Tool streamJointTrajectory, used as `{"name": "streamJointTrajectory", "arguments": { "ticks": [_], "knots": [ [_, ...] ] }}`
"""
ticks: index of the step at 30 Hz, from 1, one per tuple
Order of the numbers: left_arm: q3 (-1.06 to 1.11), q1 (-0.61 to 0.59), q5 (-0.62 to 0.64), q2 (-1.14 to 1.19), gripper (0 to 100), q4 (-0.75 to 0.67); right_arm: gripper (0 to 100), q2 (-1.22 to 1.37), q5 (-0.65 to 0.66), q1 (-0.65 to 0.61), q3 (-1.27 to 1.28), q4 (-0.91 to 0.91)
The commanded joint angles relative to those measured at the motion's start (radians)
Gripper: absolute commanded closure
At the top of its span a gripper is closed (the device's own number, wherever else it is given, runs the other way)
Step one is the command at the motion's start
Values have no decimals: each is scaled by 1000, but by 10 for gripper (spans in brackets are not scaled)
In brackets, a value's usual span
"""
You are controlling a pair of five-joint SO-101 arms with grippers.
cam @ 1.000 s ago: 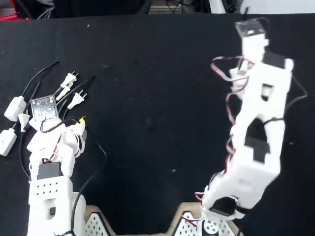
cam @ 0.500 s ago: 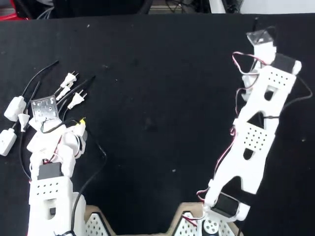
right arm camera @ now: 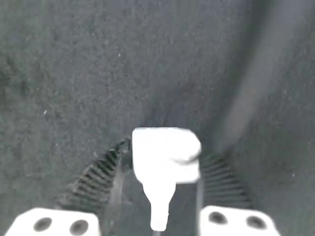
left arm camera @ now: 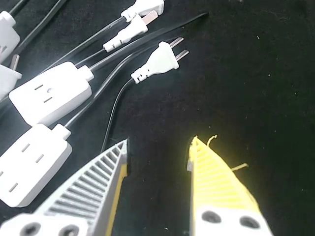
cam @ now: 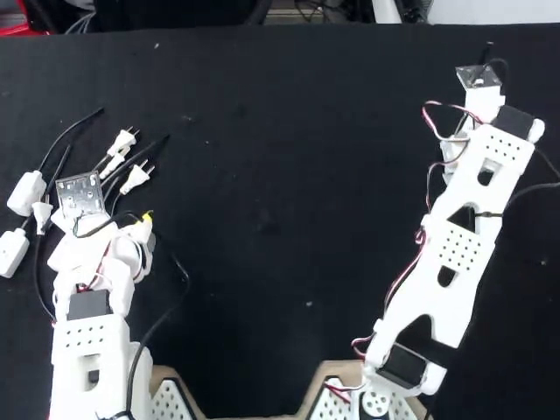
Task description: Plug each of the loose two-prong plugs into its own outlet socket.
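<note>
Stretched farther out, the right jaws open around a white connector (right arm camera: 165, 157); the left jaws stand well apart.

Three white two-prong plugs (cam: 125, 138) on black cords are seen lying loose on the surface at the upper left, prongs angled up-right. Two white outlet sockets (cam: 25, 193) are laid at the left edge. A white block (right arm camera: 166, 158) is between the fingers of the right claw (right arm camera: 165, 151).

Table: one, covered edge to edge in matte black cloth (cam: 262, 131), flecked with pale lint. Beyond its far edge: a narrow, dim strip of room. Contents there: red object (cam: 13, 26) at one corner; dark cables (cam: 324, 10); white surface (cam: 490, 10) at the other.
</note>
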Motion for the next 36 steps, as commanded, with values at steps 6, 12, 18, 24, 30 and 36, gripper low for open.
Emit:
{"name": "streamJointTrajectory", "arguments": {
  "ticks": [6, 12, 18, 24, 30, 36],
  "knots": [
    [-7, -1, 0, -15, 798, -15, 783, -8, -44, 17, 4, -287],
    [-5, -1, 0, -15, 798, -15, 783, 16, -91, 15, 15, -463],
    [-5, -1, 0, -15, 798, -15, 783, 28, -97, 9, 15, -559],
    [-5, -1, 0, -15, 798, -15, 783, 48, -97, -28, -12, -644],
    [-4, -1, 0, -15, 798, -14, 783, 166, -97, -77, 28, -891],
    [-4, -1, 0, -15, 798, -14, 784, 232, -97, -101, 24, -984]
  ]
}}
